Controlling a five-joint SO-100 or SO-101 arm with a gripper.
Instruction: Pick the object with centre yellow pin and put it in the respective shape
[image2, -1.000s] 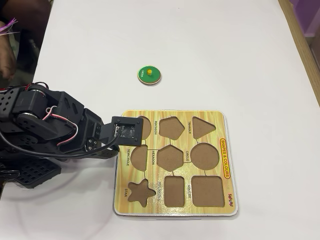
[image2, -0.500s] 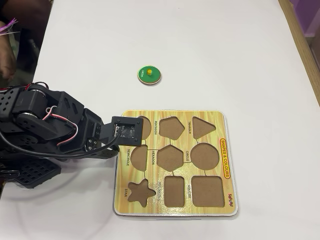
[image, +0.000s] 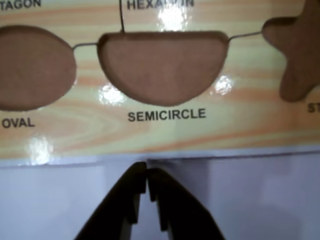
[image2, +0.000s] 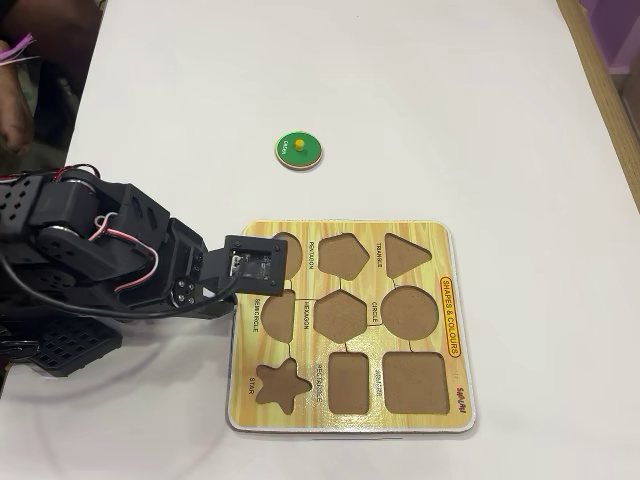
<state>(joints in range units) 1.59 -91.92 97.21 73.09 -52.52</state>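
On my wrist view the gripper has its two dark fingers pressed together at the tips, holding nothing, poised over the white table just short of the board's near edge. Beyond it I read the SEMICIRCLE cut-out dead ahead, the OVAL cut-out to the left and part of the star cut-out to the right. On my overhead view the green disc with its yellow knob lies flat on the table, well apart from the board and above it in the picture. The CIRCLE cut-out sits open on the board's right half. The arm reaches in from the left, its camera block covering the board's upper-left corner.
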